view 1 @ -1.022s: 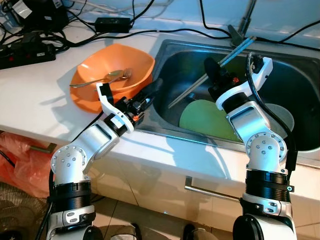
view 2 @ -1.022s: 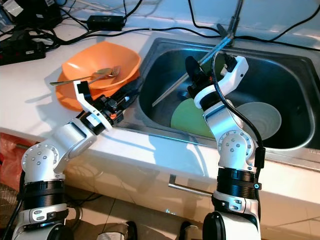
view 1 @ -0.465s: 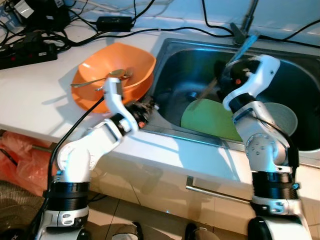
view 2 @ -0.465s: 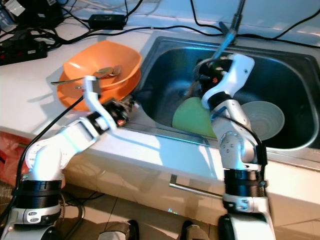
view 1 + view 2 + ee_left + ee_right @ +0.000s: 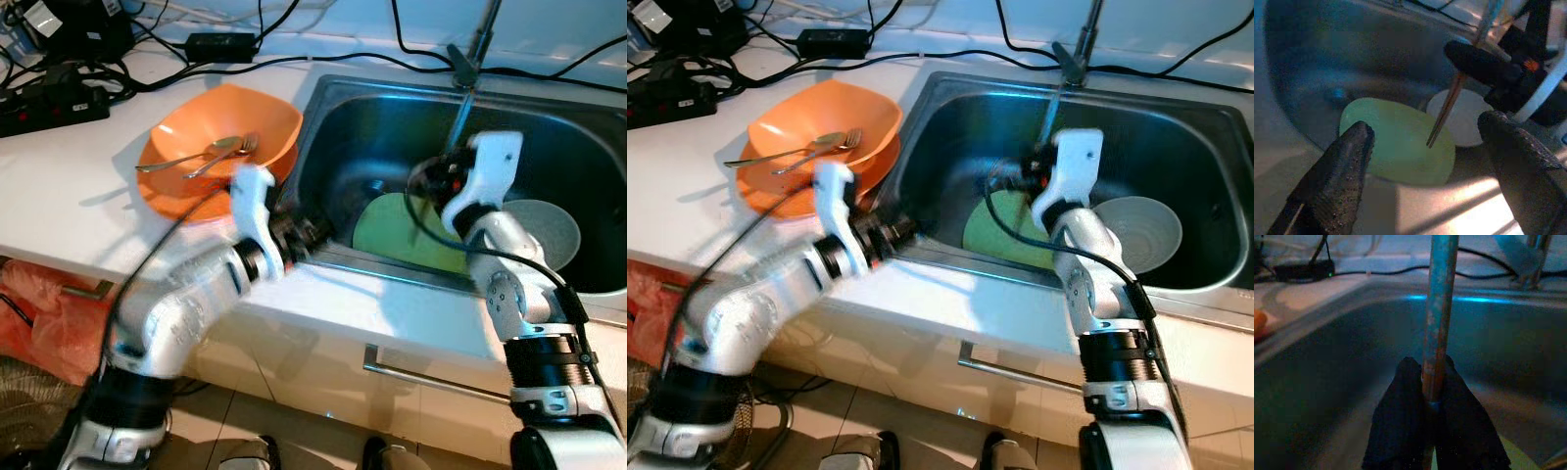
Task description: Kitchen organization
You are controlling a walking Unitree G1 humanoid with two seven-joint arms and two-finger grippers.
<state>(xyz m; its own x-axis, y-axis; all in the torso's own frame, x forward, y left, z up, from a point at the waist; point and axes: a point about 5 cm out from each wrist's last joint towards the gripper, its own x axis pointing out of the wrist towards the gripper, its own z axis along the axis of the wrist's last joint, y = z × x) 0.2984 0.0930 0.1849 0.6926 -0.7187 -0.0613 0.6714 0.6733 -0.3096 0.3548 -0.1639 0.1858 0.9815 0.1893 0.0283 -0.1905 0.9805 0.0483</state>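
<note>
Nearest, at 7 o'clock in the head views, the left arm reaches up across the white counter [image 5: 69, 196]. The left gripper [image 5: 1425, 161] sits at the near rim of the steel sink [image 5: 549, 108], its two black fingers [image 5: 1337, 176] spread wide apart with nothing between them. It is motion-blurred in the head views.

Inside the sink, at centre, a pale green plate [image 5: 407, 230] lies on the basin floor. A white bowl [image 5: 544, 227] sits just beside it at 3 o'clock, partly hidden by the right arm.

Above the green plate, the right gripper [image 5: 1432, 382] is clamped on a pair of chopsticks [image 5: 458, 117]. Both fingers are pressed against the sticks, which stand close to upright. Their lower tips hang over the green plate; whether they touch it cannot be determined.

On the counter at 10 o'clock, an orange bowl [image 5: 196, 166] sits beside the sink, holding a spoon [image 5: 186, 157] and a fork [image 5: 223, 157].

Farthest, at 11 to 1 o'clock, black cables [image 5: 294, 64] and a power adapter [image 5: 220, 44] lie along the back of the counter. A faucet [image 5: 480, 44] stands behind the sink.
</note>
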